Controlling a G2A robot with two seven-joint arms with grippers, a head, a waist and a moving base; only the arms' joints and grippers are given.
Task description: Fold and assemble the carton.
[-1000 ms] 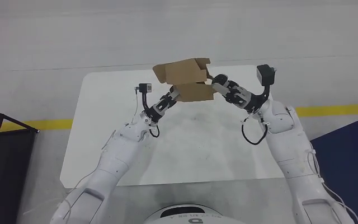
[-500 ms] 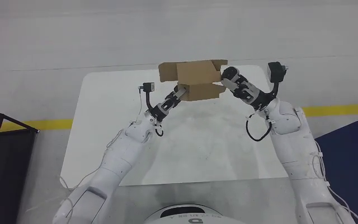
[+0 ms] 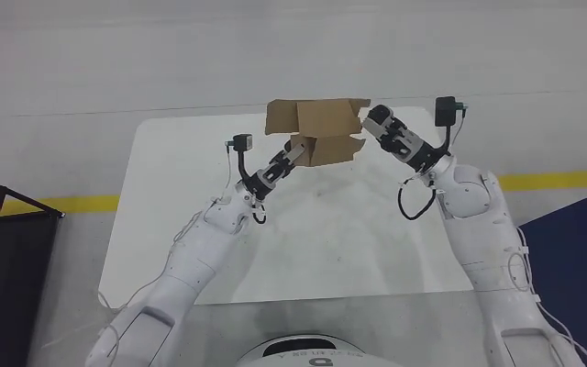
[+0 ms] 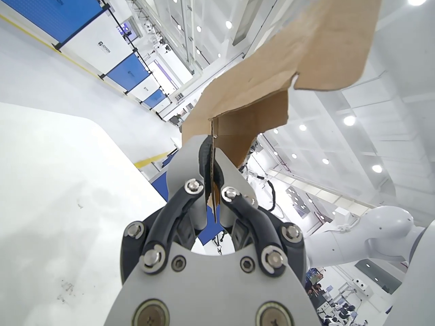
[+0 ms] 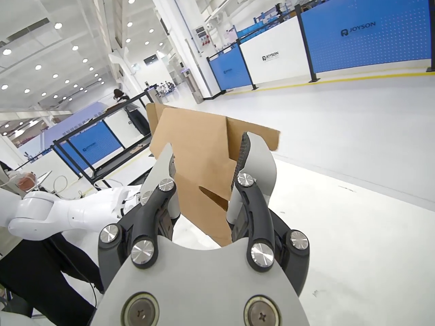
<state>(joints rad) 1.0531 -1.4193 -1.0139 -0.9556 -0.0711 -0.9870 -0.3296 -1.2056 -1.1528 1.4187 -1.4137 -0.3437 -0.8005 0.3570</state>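
My left tool [image 4: 210, 150] is closed tight on a thin edge of the carton [image 4: 272, 79], and the cardboard sheet stands pinched between both pads. My right tool [image 5: 209, 147] is about half open, with a flap from the other end of the carton between its fingers. One finger [image 5: 258, 157] seems to touch the cardboard, the other one is apart from it. The carton hangs in the air between my two tools, above the far edge of the white desk [image 3: 183, 202] and not resting on it. It is only half opened: from above I see a brown upper part with raised flaps and one panel lower, nearer to me. Beyond the desk is pale floor [image 3: 275, 46] with a yellow line [image 3: 55, 204].
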